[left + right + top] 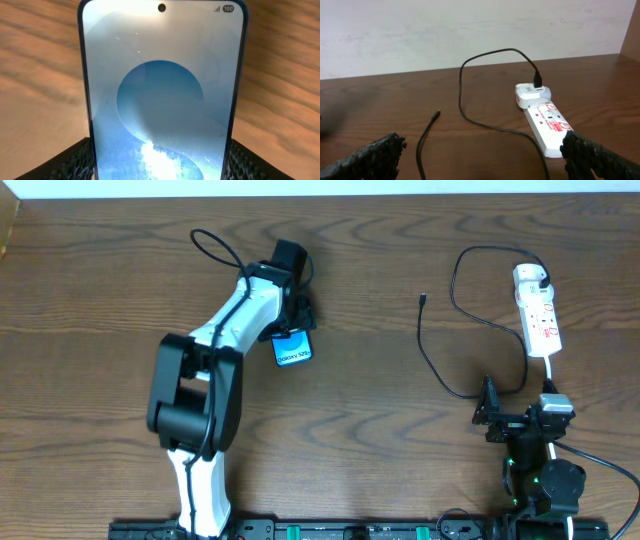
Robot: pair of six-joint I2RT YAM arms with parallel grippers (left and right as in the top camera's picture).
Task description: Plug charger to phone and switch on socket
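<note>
The phone (pixel 293 350) is held above the wooden table, its cyan-blue screen (pixel 160 100) filling the left wrist view. My left gripper (pixel 160 162) straddles its near end, black pads (pixel 75 160) pressed against both long edges. The charger, a thin black cable (pixel 440 370), loops across the table at the right. Its connector tip (pixel 436 114) lies free on the wood, and its plug (pixel 537 80) sits in a white adapter at the far end of the socket (pixel 547 122). My right gripper (pixel 485 160) hangs open over the cable, near the socket's near end, holding nothing.
A pale wall (pixel 470 30) rises behind the table's far edge. The socket's white cord (pixel 550 375) runs toward the right arm's base (pixel 545 485). The left arm (pixel 200 390) stretches diagonally over the table's left half.
</note>
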